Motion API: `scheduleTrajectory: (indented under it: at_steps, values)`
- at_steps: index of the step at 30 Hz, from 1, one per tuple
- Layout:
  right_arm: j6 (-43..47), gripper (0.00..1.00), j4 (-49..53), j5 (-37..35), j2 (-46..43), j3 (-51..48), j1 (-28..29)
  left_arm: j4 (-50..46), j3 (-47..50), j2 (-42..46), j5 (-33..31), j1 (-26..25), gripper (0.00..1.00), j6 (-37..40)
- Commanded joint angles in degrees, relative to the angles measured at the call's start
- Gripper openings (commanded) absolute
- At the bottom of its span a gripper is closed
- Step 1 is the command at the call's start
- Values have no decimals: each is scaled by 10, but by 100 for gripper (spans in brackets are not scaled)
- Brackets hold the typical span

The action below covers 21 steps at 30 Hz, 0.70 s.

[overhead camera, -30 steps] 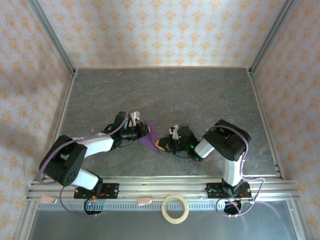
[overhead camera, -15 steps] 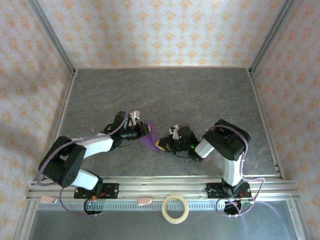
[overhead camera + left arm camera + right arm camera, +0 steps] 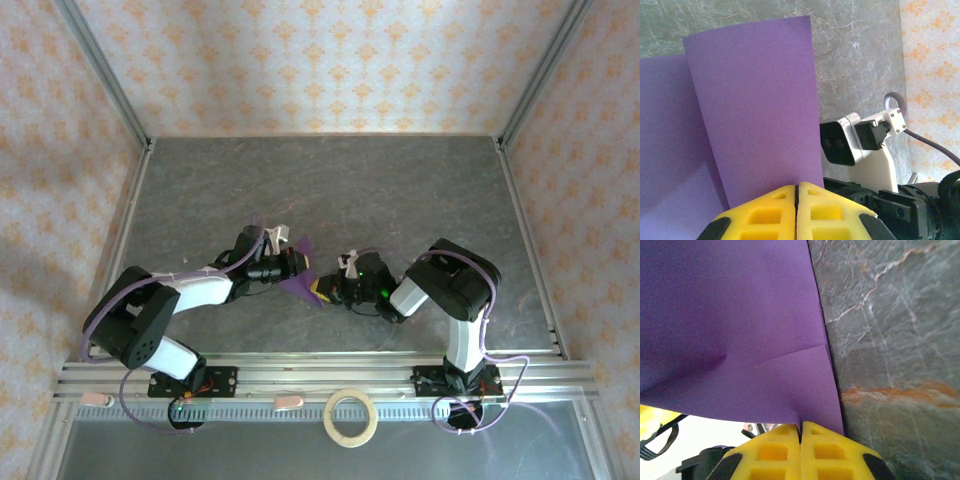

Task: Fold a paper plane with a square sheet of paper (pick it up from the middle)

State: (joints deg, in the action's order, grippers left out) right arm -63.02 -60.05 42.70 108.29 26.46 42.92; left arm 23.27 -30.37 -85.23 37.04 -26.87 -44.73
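The purple square sheet of paper (image 3: 300, 276) hangs bent and creased between my two grippers at the table's middle. My left gripper (image 3: 292, 263) is shut on one edge; in the left wrist view its yellow pads (image 3: 765, 215) pinch the sheet (image 3: 750, 100), which rises as a curved flap. My right gripper (image 3: 322, 290) is shut on the opposite edge. In the right wrist view the sheet (image 3: 740, 330) shows a diagonal crease above the closed gripper (image 3: 801, 426). No paper plane is in view.
A tan tape ring (image 3: 351, 417) lies on the near ledge between the arm bases. The grey marbled table (image 3: 400, 190) is walled by patterned panels with metal rails. The right arm's wrist camera (image 3: 840, 143) sits close beside the left gripper.
My left gripper has moved slightly right, toward the right gripper, and the sheet's flap has bowed up more steeply. The right gripper has stayed in place.
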Motion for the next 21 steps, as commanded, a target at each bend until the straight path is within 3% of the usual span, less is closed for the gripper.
scheduleTrajectory:
  at_steps: [1, 8, 10, 15, 18, 21]
  values:
    - [-3, 0, 18, 1, 5, -4, -4, 13, 8, 9, -21, -4, 8, -6]
    - [-1, 0, 22, -3, 3, -4, -4, -60, 55, 126, -168, -4, 15, -44]
    - [-1, 0, 23, -3, 4, -3, -4, -57, 68, 143, -176, -4, 16, -49]
    - [-1, 0, 24, -2, 3, -1, -3, 23, 83, 129, -80, -6, 14, -28]
    - [-1, 0, 25, -4, 1, -3, -4, 25, 61, 95, -26, -13, 13, 0]
    - [-1, 0, 25, -5, 1, -4, -4, 48, 53, 72, 0, -18, 13, 0]
